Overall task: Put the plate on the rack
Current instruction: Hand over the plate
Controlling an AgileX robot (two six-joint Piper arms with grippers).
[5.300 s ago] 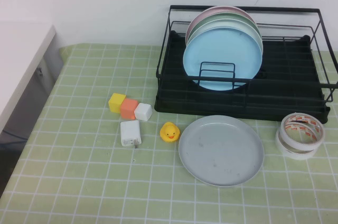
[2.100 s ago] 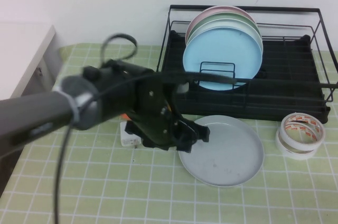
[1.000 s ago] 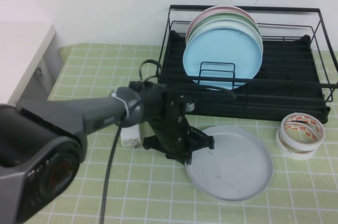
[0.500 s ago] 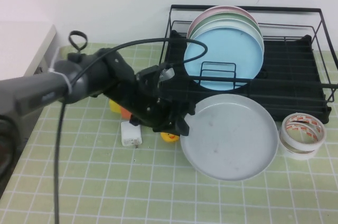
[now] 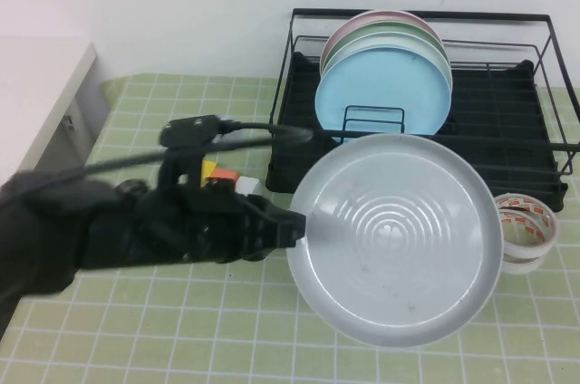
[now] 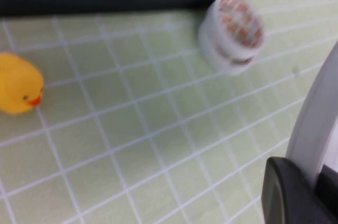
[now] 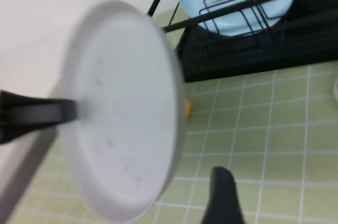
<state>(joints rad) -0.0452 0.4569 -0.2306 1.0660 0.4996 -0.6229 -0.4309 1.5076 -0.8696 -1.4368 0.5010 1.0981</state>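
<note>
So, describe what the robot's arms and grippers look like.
The left arm is matte black with chunky, rounded housings, and a thin black cable loops over it. The left gripper ends in slim, flat black fingers with rounded corners. Of the right gripper, only one dark, tapered finger shows, in its own wrist view. No markings are visible on either.

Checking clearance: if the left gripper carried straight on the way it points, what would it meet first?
The left gripper, shut on the plate, points rightward; the tape rolls look first, though depth is unclear. Right gripper is beside the plate.
</note>
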